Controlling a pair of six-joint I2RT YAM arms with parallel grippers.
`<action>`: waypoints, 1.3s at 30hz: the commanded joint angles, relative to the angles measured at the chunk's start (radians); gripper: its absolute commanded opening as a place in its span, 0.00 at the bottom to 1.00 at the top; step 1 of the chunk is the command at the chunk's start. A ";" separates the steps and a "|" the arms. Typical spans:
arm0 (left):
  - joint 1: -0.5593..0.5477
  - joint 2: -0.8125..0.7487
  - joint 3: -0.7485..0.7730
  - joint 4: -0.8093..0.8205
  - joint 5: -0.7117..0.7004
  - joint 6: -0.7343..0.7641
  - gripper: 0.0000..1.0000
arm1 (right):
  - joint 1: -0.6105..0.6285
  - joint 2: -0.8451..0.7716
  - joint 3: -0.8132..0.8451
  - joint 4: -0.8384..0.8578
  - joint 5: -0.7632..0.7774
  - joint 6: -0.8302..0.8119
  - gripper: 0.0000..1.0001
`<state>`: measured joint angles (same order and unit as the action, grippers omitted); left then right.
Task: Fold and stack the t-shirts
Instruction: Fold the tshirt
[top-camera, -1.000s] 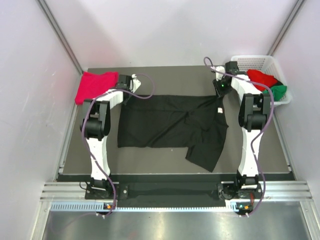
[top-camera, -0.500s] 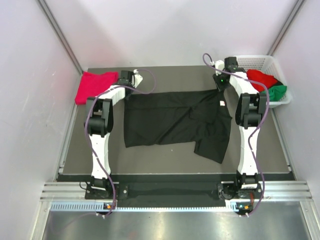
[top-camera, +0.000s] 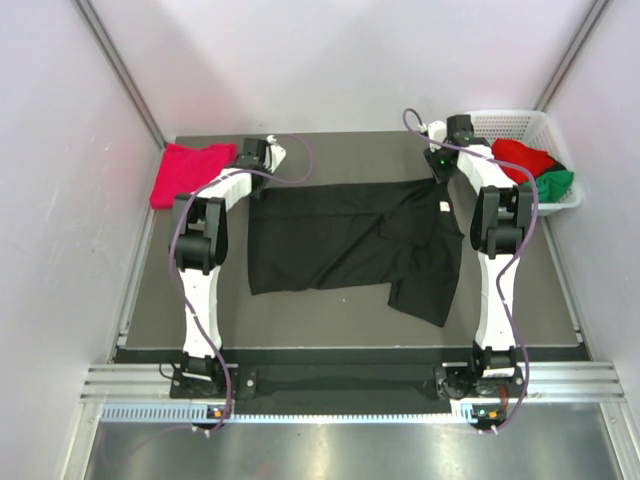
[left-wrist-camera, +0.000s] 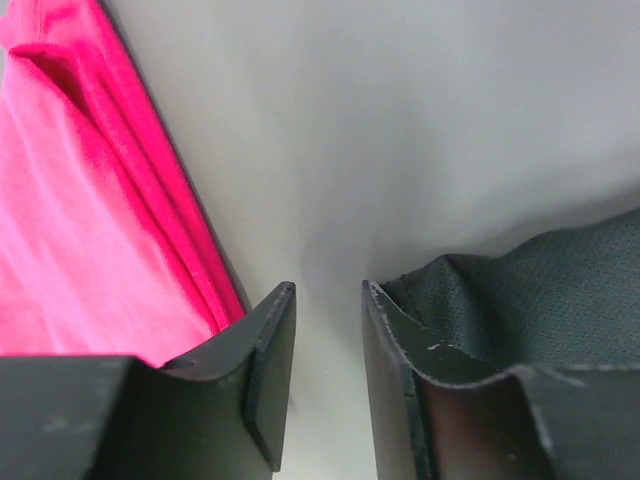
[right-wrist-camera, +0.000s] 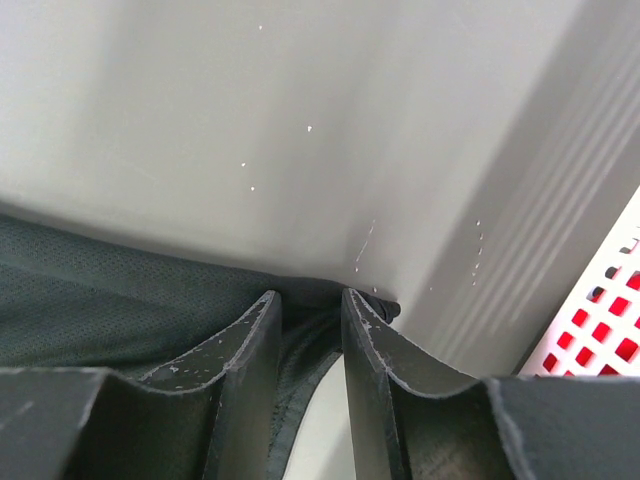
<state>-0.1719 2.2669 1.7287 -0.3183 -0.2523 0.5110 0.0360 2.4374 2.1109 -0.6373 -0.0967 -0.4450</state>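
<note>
A black t-shirt (top-camera: 350, 235) with a small white tag (top-camera: 443, 206) lies spread flat in the middle of the table. My left gripper (top-camera: 258, 178) hovers at its far left corner, open and empty, with bare table between the jaws (left-wrist-camera: 328, 290). The black cloth (left-wrist-camera: 540, 290) lies just right of it, and the folded crimson-pink t-shirt (top-camera: 190, 172) (left-wrist-camera: 70, 200) lies to its left. My right gripper (top-camera: 440, 180) is at the far right corner, its jaws slightly apart (right-wrist-camera: 310, 295), with the black cloth's edge (right-wrist-camera: 100, 290) lying loose between them.
A white mesh basket (top-camera: 520, 122) at the far right corner holds a bright red t-shirt (top-camera: 522, 155) and a green one (top-camera: 558, 182). Its mesh wall (right-wrist-camera: 610, 320) is close beside my right gripper. White walls enclose the table.
Both grippers moved slightly farther back, dragging the black t-shirt with them. In the last half second the left gripper has been opening its jaws.
</note>
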 joint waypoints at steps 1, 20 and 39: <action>-0.005 -0.018 0.017 -0.054 0.025 -0.061 0.39 | 0.016 -0.047 -0.031 0.004 0.011 -0.004 0.32; -0.023 -0.170 0.011 0.015 -0.107 -0.147 0.37 | 0.044 -0.070 -0.068 0.002 0.018 -0.012 0.32; 0.005 -0.053 0.011 -0.133 0.088 -0.174 0.43 | 0.061 -0.089 -0.088 -0.004 0.029 -0.031 0.32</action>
<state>-0.1818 2.1918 1.7432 -0.4473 -0.1757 0.3458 0.0742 2.3993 2.0415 -0.6022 -0.0532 -0.4717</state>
